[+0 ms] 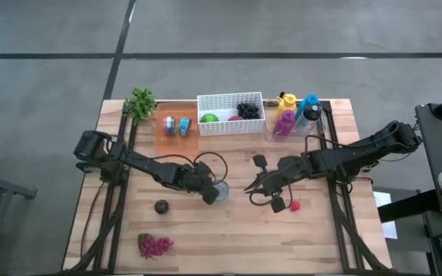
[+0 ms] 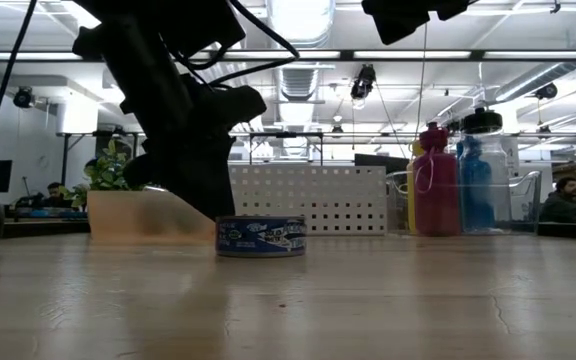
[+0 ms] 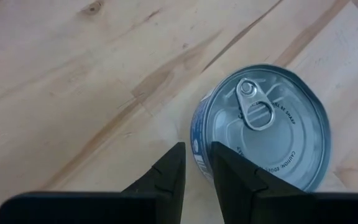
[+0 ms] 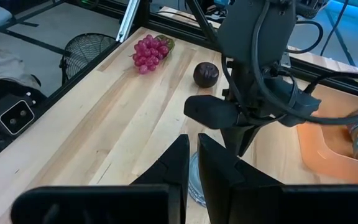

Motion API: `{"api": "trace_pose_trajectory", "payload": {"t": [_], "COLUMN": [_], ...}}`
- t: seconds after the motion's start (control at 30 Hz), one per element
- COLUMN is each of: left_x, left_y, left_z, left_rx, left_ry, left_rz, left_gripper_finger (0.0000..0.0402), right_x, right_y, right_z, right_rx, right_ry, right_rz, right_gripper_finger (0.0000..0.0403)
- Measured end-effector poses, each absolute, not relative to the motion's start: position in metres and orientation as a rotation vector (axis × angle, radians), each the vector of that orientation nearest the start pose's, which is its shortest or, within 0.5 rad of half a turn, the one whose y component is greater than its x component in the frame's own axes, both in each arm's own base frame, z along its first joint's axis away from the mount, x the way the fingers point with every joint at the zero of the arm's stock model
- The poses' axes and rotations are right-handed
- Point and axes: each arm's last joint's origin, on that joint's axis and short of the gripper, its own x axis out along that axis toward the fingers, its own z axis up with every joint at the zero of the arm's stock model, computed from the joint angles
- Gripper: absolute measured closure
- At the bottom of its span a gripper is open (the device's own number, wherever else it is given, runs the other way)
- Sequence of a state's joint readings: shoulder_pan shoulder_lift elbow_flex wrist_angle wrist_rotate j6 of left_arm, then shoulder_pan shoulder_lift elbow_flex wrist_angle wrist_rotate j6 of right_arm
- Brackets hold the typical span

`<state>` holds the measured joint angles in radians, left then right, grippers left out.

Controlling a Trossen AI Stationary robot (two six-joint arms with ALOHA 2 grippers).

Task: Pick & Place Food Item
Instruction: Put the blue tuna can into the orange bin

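We see the can [image 3: 263, 127] standing upright on the table [image 1: 229, 230] near its middle, pull-tab lid up, blue label showing in the low view. Our left gripper [image 3: 196, 174] sits at the can's rim, its fingers part open with a small gap between them; one finger overlaps the can's edge in the wrist view, but we cannot tell whether anything is pinched. Our right gripper [image 1: 258, 186] hangs just right of the can, fingers pressed together, holding nothing.

A small red piece [image 1: 295, 205] lies on the table right of that gripper. A dark round fruit [image 1: 161, 205] lies left of the can, and red grapes [image 1: 155, 244] near the front left. Along the far edge stand a plant [image 1: 140, 103], an orange tray [image 1: 176, 132] with two cans, a white basket [image 1: 230, 113] of fruit, and bottles [image 1: 294, 113] in a clear bin.
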<state>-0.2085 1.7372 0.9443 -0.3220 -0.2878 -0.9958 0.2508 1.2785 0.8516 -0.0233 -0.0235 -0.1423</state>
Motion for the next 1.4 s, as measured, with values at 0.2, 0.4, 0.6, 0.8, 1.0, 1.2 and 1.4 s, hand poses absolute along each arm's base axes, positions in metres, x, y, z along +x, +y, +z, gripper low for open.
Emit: {"api": "trace_pose_trajectory", "payload": {"t": [0.2, 0.4, 0.6, 0.8, 1.0, 1.2, 1.4], "left_x": [0.315, 0.314, 0.314, 0.310, 0.304, 0.303, 0.303], "left_y": [-0.058, -0.058, -0.058, -0.057, -0.056, -0.056, -0.055], "left_z": [0.144, 0.144, 0.144, 0.143, 0.138, 0.138, 0.138], "left_rx": [-0.617, -0.613, -0.611, -0.600, -0.592, -0.586, -0.571], "left_ry": [0.938, 0.948, 0.951, 0.975, 1.045, 1.047, 1.042], "left_rz": [0.592, 0.598, 0.599, 0.622, 0.655, 0.661, 0.676], "left_gripper_finger": [0.0324, 0.0357, 0.0396, 0.0399, 0.0400, 0.0400, 0.0400], "right_x": [0.270, 0.270, 0.270, 0.270, 0.270, 0.270, 0.270], "right_y": [0.070, 0.070, 0.070, 0.070, 0.070, 0.070, 0.070], "right_z": [0.268, 0.268, 0.268, 0.268, 0.268, 0.268, 0.268], "right_rx": [-0.190, -0.190, -0.190, -0.187, -0.186, -0.187, -0.189], "right_ry": [0.425, 0.425, 0.425, 0.425, 0.425, 0.425, 0.425], "right_rz": [0.301, 0.301, 0.301, 0.300, 0.300, 0.300, 0.301], "right_gripper_finger": [0.0374, 0.0374, 0.0374, 0.0374, 0.0374, 0.0374, 0.0374]}}
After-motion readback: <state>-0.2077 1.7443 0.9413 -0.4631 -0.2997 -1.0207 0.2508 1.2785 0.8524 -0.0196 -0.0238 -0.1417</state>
